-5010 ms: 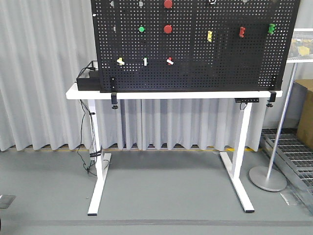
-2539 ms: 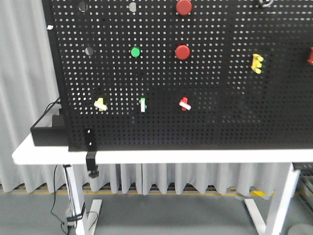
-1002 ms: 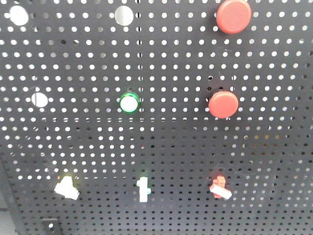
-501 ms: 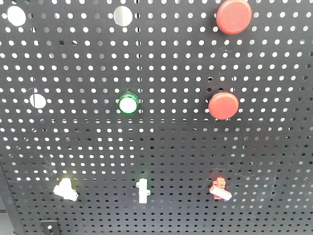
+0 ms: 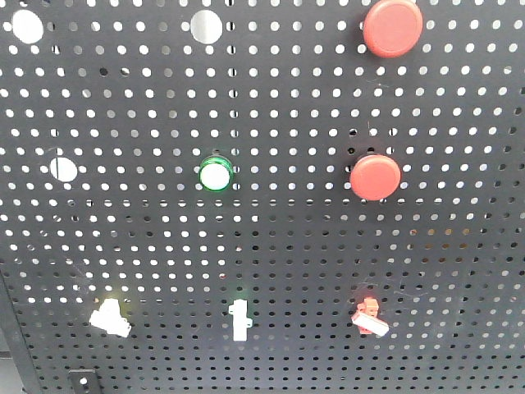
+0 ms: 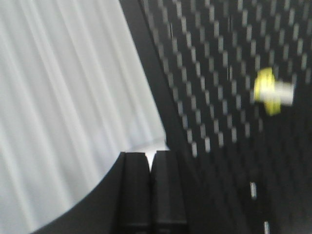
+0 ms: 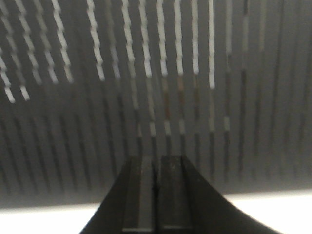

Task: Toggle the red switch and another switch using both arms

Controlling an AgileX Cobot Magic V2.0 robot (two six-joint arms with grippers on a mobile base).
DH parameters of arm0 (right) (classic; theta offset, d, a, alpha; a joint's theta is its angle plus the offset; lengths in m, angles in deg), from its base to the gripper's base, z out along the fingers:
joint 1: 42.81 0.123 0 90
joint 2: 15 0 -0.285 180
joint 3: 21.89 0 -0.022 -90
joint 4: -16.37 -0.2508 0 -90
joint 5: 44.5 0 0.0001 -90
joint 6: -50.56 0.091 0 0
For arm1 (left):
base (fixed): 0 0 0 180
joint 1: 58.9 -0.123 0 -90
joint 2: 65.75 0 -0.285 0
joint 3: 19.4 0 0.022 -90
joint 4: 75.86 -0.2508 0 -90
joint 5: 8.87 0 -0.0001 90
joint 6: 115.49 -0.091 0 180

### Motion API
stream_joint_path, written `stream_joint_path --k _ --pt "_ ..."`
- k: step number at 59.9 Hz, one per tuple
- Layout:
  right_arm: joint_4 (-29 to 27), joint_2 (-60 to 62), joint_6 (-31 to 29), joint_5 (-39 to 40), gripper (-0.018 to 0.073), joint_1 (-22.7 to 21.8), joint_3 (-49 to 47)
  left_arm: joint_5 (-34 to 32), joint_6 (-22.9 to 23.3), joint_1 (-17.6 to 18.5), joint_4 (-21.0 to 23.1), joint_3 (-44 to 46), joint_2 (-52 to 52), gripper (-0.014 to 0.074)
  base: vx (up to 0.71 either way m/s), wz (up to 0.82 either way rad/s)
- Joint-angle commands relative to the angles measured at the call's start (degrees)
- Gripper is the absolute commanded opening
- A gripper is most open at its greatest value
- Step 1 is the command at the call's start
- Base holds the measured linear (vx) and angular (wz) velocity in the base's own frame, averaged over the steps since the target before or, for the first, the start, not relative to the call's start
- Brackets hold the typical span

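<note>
1. The left gripper [image 6: 149,155] sits at the bottom of the left wrist view. Its 2 black fingers are pressed together with only a hairline slit between them, and nothing is held.
2. The right gripper [image 7: 157,158] looks the same in the right wrist view: fingers together, nothing in them. It faces a blurred stretch of the pegboard [image 7: 161,73], with no switch in sight.
3. The yellow switch [image 6: 270,91] is up and to the right of the left gripper, well apart from it.
4. In the front view neither arm shows. The yellow switch [image 5: 110,316] is low on the left of the pegboard [image 5: 459,246], its whitish lever tilted down and right.
5. The red switch [image 5: 369,315] is in the same row on the right, its white lever also slanting down and right.
6. The green-based toggle [image 5: 239,319] stands between them.
7. Higher up are a round green button [image 5: 216,175] and 2 red push buttons [image 5: 375,176] [image 5: 393,26].
8. A white curtain [image 6: 58,107] hangs beyond the board's left edge.
</note>
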Motion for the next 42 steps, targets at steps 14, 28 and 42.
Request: stream_joint_path --k 14,28,42 --pt "7.2 -4.6 -0.2 7.1 -0.0006 -0.2 -16.6 -5.7 5.1 -0.1 5.6 15.8 -1.5 0.0002 0.0 0.0" --pt "13.8 -16.3 -0.2 7.0 -0.0006 -0.2 -25.0 14.2 5.2 -0.1 3.9 31.7 -13.5 0.0002 0.0 0.0" --pt "15.0 -24.5 -0.2 7.6 -0.0006 -0.2 -25.0 17.0 5.6 -0.1 3.9 31.9 -22.7 0.0002 0.0 0.0"
